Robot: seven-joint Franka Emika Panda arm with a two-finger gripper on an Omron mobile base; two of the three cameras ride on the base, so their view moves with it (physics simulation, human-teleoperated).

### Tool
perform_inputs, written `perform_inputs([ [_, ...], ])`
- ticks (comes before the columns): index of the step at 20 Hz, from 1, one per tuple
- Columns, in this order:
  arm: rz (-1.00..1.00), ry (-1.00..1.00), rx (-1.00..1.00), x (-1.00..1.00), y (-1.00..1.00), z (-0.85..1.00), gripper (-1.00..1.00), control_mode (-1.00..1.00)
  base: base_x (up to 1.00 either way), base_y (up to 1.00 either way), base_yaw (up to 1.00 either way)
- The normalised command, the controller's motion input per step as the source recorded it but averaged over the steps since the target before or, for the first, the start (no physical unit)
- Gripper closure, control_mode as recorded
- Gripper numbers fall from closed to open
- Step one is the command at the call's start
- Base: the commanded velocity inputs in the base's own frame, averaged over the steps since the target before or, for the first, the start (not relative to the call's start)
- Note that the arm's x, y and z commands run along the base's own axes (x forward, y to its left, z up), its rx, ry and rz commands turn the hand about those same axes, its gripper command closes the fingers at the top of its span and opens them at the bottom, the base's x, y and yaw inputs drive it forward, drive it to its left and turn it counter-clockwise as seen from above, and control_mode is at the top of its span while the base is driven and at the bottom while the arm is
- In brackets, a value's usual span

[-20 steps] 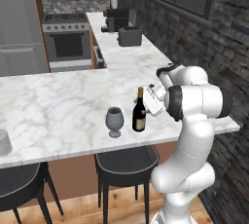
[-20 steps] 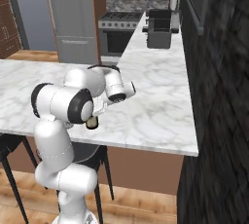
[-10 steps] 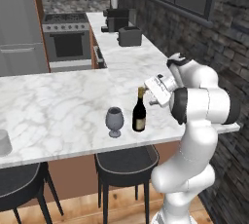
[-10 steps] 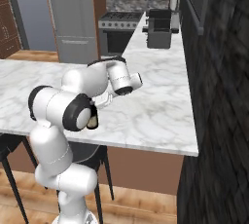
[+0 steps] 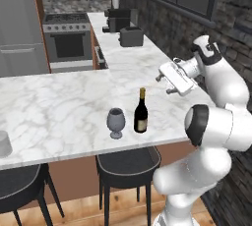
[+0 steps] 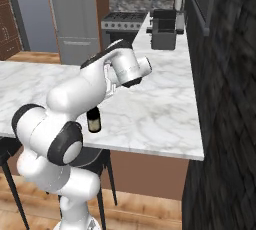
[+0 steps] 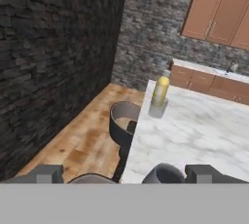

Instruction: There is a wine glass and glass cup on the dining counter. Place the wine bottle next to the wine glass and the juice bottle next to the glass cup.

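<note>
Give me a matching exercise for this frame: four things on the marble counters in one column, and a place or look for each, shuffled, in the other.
1. wine bottle
2. wine glass
3. glass cup
4. toaster

A. far left end of the dining counter
B. dark box on the far counter
C. dark, gold-topped, upright near the counter's front edge
D. stemmed, just left of the bottle in the left base view

Pairs: 1-C, 2-D, 3-A, 4-B

Wine bottle [image 5: 141, 112] stood upright on marble table [image 5: 54, 107] near front edge, wine glass [image 5: 116, 122] just beside it, glass cup [image 5: 4, 144] well apart at far end, gripper [image 5: 164, 85] raised above table, jaw state unclear, dark stools [image 5: 128, 162] below.
</note>
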Motion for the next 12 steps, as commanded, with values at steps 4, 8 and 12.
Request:
perform_inputs([
  [4, -0.24, -0.01, -0.04, -1.00, 0.00, 0.85, -1.00, -1.00, 0.00, 0.00, 0.00],
  [8, -0.35, 0.00, 0.00, -1.00, 0.02, 0.85, -1.00, -1.00, 0.00, 0.00, 0.00],
  [12, -0.38, 0.07, -0.06, -0.94, 0.41, 0.62, -1.00, -1.00, 0.00, 0.00, 0.00],
])
